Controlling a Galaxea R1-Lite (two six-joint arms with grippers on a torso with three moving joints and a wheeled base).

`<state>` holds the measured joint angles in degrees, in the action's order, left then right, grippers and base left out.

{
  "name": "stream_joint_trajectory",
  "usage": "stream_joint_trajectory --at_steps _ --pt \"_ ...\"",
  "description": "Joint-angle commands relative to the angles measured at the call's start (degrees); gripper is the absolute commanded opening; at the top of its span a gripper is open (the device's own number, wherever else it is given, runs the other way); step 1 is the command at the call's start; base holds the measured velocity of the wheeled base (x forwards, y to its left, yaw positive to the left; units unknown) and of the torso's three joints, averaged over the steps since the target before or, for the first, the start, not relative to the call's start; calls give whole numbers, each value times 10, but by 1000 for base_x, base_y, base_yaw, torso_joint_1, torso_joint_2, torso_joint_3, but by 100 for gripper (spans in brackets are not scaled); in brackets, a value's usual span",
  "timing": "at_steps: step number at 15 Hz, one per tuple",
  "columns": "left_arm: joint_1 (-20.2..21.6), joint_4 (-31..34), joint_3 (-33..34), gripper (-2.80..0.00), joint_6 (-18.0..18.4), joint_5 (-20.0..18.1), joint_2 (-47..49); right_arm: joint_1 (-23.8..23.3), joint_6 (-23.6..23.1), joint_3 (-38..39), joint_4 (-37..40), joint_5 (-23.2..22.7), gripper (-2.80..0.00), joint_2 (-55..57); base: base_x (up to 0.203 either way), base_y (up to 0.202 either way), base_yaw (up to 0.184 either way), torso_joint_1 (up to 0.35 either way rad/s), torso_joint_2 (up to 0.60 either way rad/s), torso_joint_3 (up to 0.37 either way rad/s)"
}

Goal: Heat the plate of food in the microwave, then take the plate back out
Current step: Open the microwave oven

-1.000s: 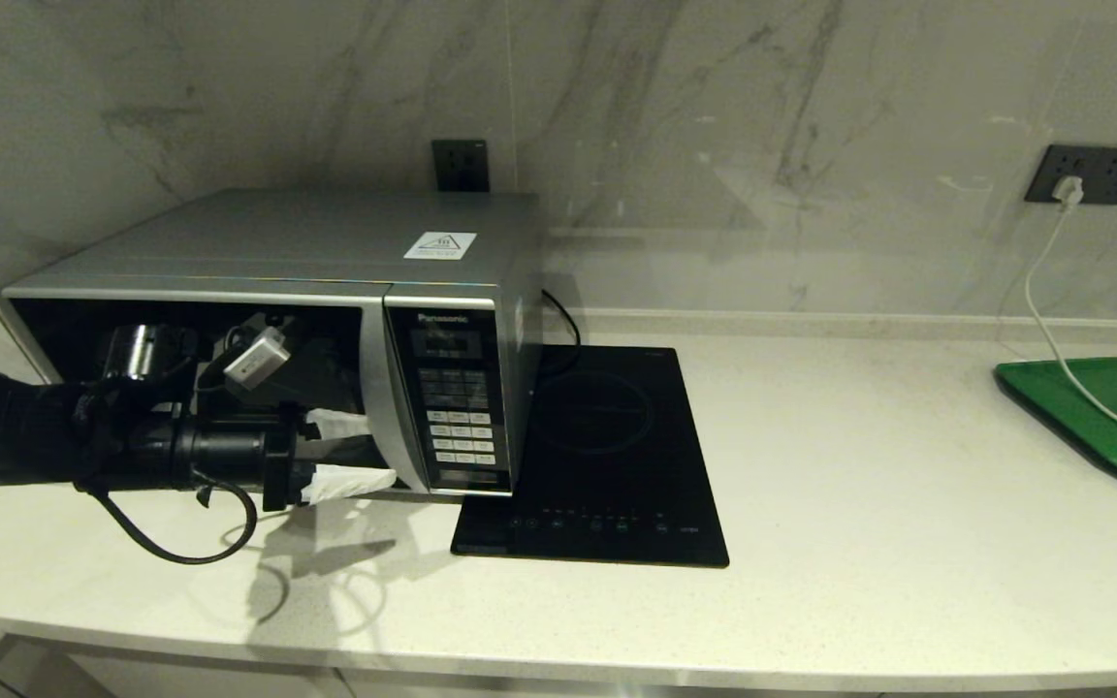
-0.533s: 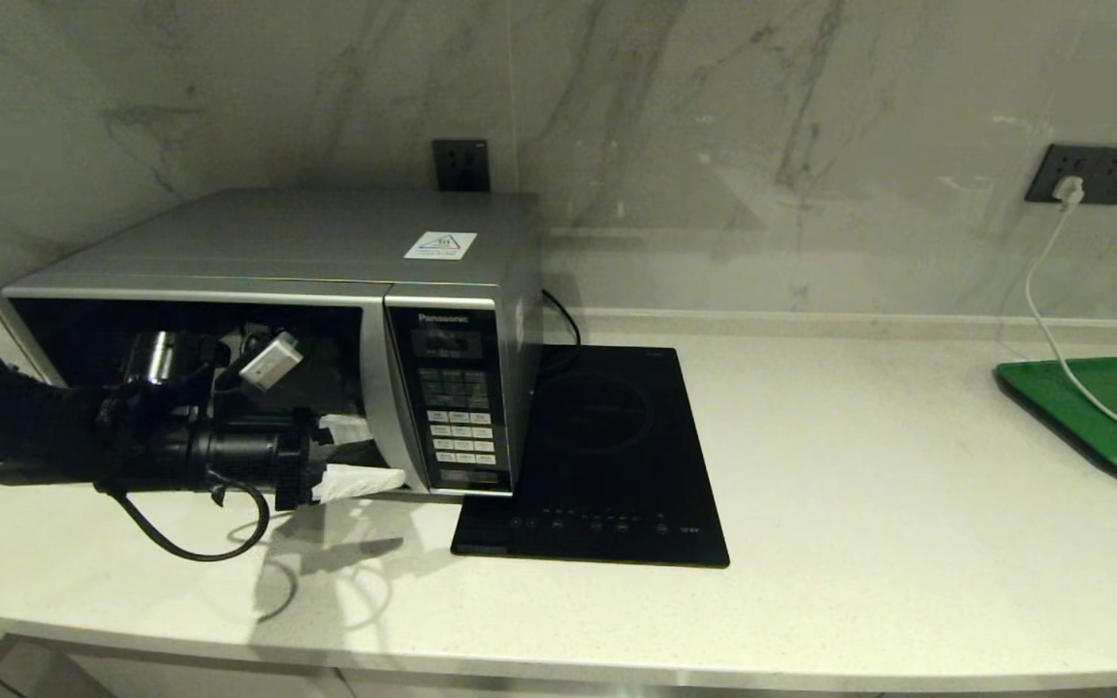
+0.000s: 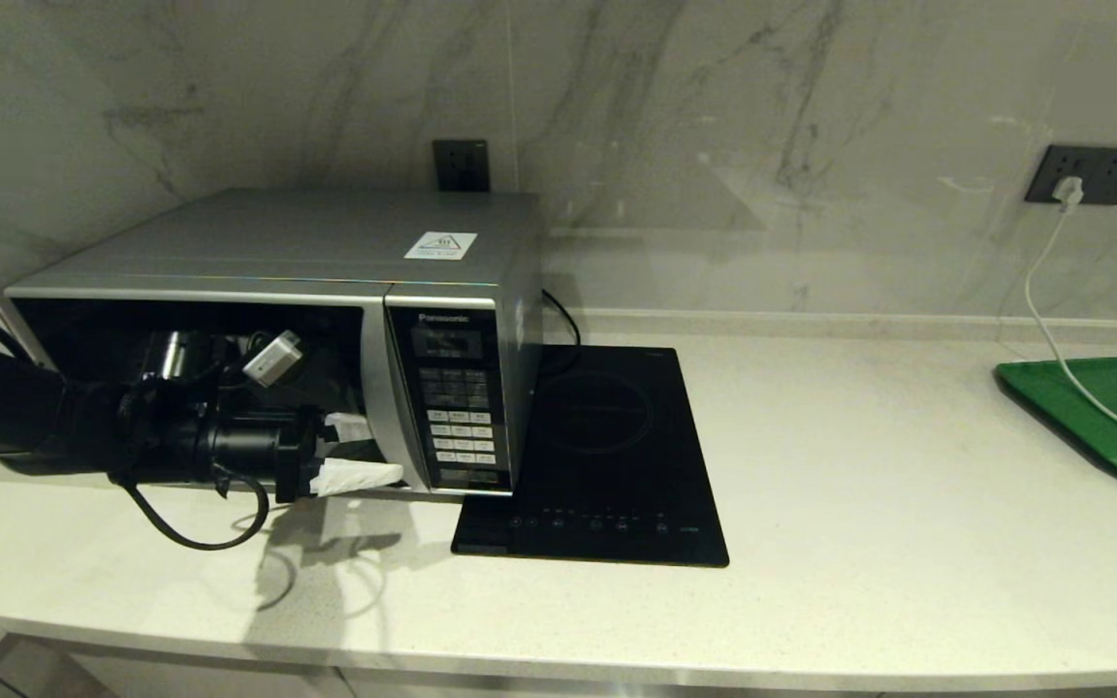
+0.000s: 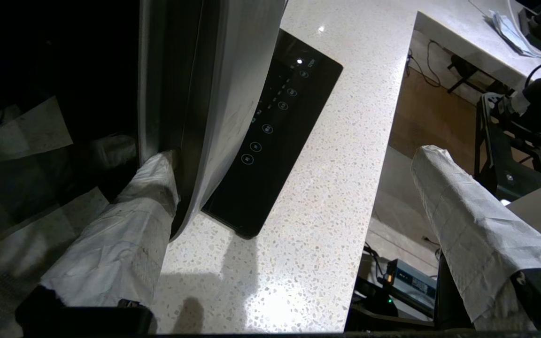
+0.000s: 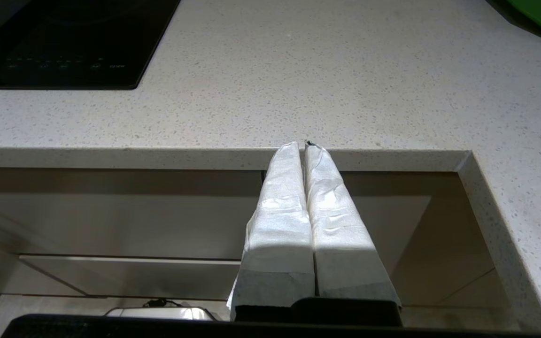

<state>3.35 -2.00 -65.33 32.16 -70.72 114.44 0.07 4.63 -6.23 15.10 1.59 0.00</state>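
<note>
Microwave (image 3: 277, 291) sits at the counter's left, door shut; the plate of food isn't visible. Left gripper (image 3: 365, 451), fingers spread wide, hooks one behind the door's handle strip (image 4: 233, 117). Door-opening step, I'd say; next needs a steady outward pull.

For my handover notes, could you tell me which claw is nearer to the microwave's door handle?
The left claw: open, one finger tucked behind the microwave's handle strip. The right claw hangs shut beyond the countertop's front edge.

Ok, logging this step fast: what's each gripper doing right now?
Left gripper: open, holding nothing, one finger tucked behind the microwave door handle.
Right gripper: closed, empty, below the counter edge.
</note>
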Motion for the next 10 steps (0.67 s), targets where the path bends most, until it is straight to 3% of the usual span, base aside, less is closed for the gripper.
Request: stream_joint_trajectory --at_steps 1,7,10 --pt "7 -4 -1 0 3 -16 2 0 0 0 0 0 -280 0 0 0 0 0 0 0" --pt "13 14 10 0 -3 -38 -4 0 0 0 0 0 -280 0 0 0 0 0 0 0" --pt "15 111 10 0 -3 -42 -5 0 0 0 0 1 -280 0 0 0 0 0 0 0"
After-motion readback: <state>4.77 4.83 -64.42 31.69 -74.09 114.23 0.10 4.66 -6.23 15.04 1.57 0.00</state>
